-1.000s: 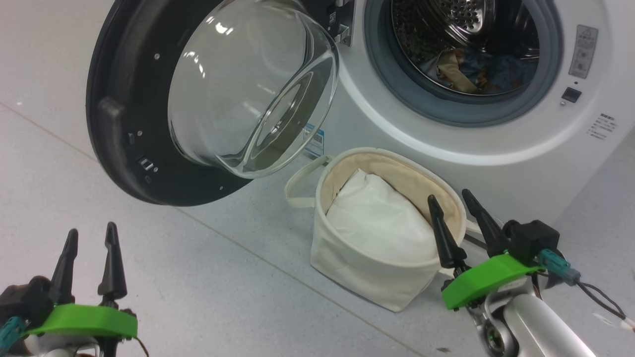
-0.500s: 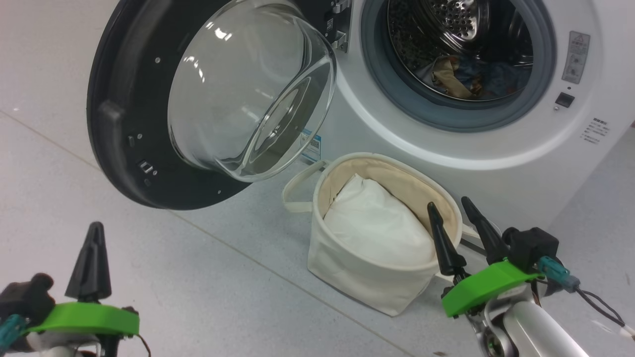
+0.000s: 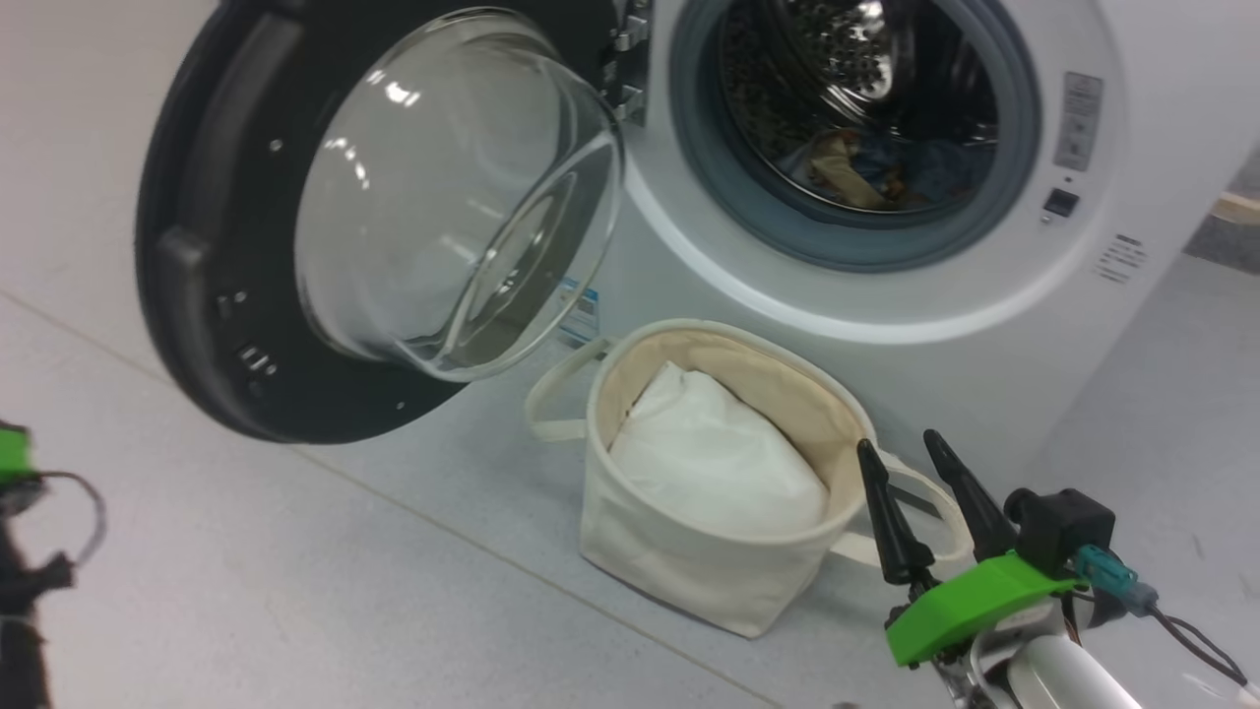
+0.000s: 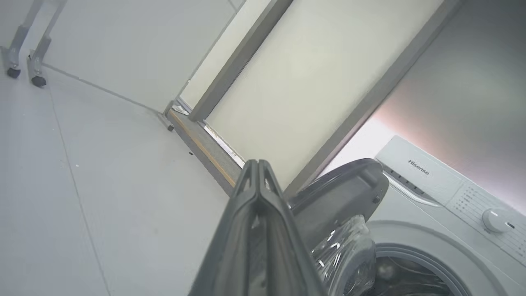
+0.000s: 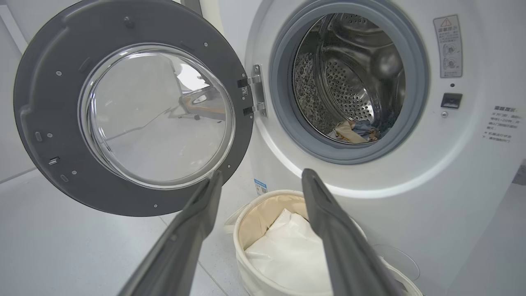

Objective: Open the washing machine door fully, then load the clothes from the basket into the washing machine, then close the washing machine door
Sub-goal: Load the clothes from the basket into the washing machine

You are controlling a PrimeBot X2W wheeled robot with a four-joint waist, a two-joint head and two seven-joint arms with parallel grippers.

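Note:
The washing machine door hangs wide open to the left of the washing machine, its glass bulge facing me. The clothes lie in the bottom of the drum, also seen as patterned clothes in the right wrist view. The basket stands on the floor below the drum mouth. My right gripper is open and empty at the basket's right rim; its fingers frame the basket from above. My left gripper is shut on nothing, raised, pointing past the top of the door.
A plain white cloth bundle fills the basket. A looped strap sticks out to the basket's left. Grey floor stretches left and in front. Wall panels and a low sill run behind the machine; wheeled legs stand far off.
My left gripper closed its fingers, then lifted away to the left edge of the head view. The head camera shifted, so the scene slid left. The right gripper moved slightly.

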